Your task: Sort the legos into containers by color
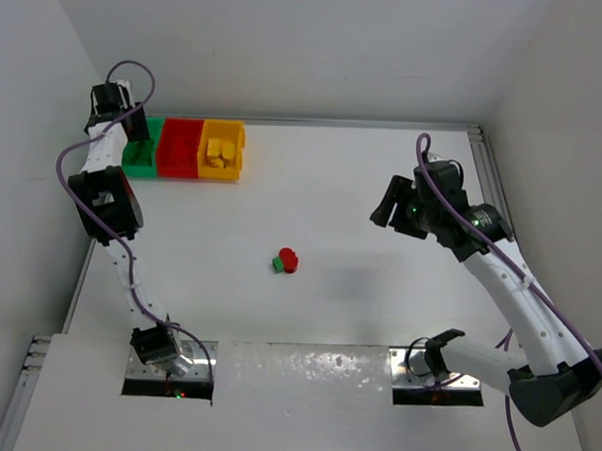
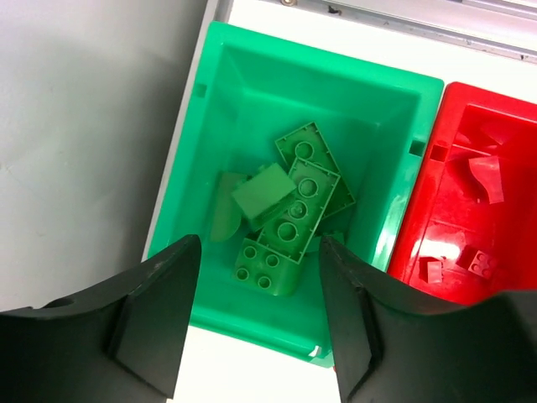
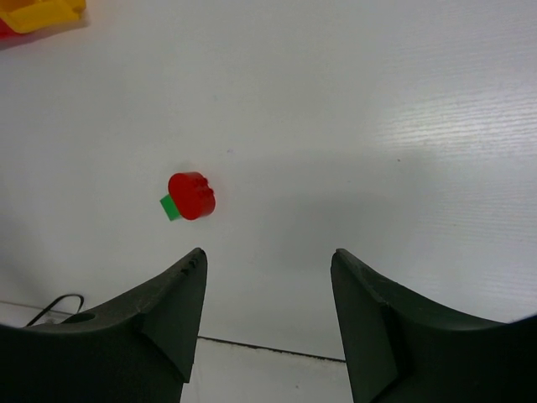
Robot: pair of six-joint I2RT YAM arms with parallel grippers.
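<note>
- At 6 o'clock in the overhead view, the left arm (image 1: pixel 161 347) and the right arm (image 1: pixel 430 357) are bolted at the near edge of the white table (image 1: pixel 382 169).
- Near the table's middle lie two loose legos. One is a rounded red lego (image 1: pixel 289 257). A small green lego (image 1: pixel 278 265) is tucked against it at its 8 o'clock.
- The right gripper (image 1: pixel 393 205) hangs above the bare table, at about 2 o'clock from that pair and well apart from it.
- The right wrist camera shows the right gripper's jaws parted about midway, with nothing between them. The red lego (image 3: pixel 191 195) and green lego (image 3: pixel 170 206) lie beyond its left finger (image 3: pixel 168 311), toward 11 o'clock.
- Toward 11 o'clock from the loose pair, at the far left of the table, stand three joined containers. From left to right they are the green bin (image 1: pixel 143 163), the red bin (image 1: pixel 176 167) and the yellow bin (image 1: pixel 238 149).
- The yellow bin holds several yellow legos (image 1: pixel 221 148).
- The left gripper (image 1: pixel 137 129) hangs over the green bin.
- In its wrist view the left gripper (image 2: pixel 258 243) has its jaws spread and holds nothing.
- Below it, green legos (image 2: pixel 289 201) lie piled on the floor of the green bin (image 2: pixel 252 92), some flat and some blocky.
- At 3 o'clock, the red bin (image 2: pixel 457 210) holds a few red legos (image 2: pixel 478 264).
</note>
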